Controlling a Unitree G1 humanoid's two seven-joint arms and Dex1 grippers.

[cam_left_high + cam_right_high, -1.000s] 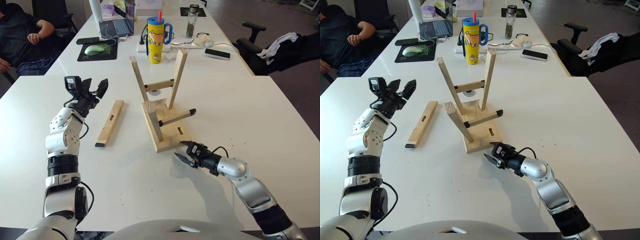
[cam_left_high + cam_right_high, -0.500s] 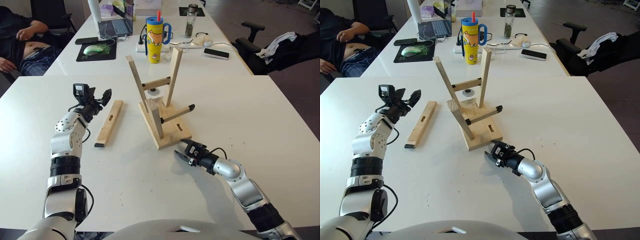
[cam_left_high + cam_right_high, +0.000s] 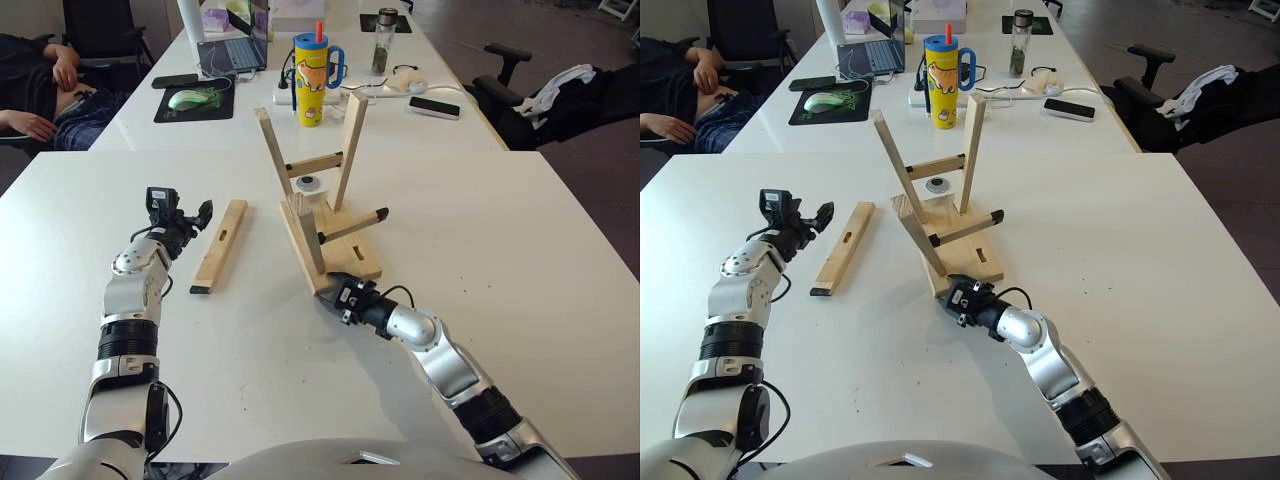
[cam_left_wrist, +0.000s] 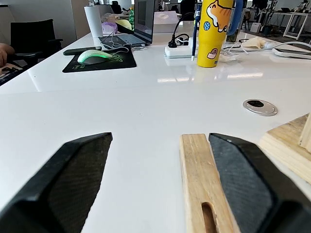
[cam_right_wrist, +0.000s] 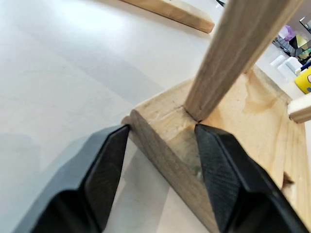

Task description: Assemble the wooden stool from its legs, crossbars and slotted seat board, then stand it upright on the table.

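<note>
On the white counter point(image 3: 500, 230) the half-built stool point(image 3: 320, 215) has shifted slightly away from the robot: its seat board point(image 3: 345, 262) lies flat with three legs pointing up and two crossbars fitted. The loose leg point(image 3: 220, 245), slotted, has not moved, lying apart from the stool on the robot's left.

What has also changed is both arms. The right arm has swung in from beside the board's near edge to its near corner, where the right tool point(image 3: 335, 297) now sits. The left arm has come down from a raised pose, so the left tool point(image 3: 192, 216) hangs low by the loose leg's far end. This looks like preparation to steady the board while the fourth leg is fetched; neither piece is gripped yet.

The head views leave the right tool's state unclear. The right wrist view settles it: the fingers point(image 5: 104, 165) are spread to either side of the board's corner, one beside the base of the nearest upright leg point(image 5: 233, 53). The left wrist view shows that tool's fingers point(image 4: 77, 179) wide apart too, with the loose leg's end between them, close to one finger.
</note>
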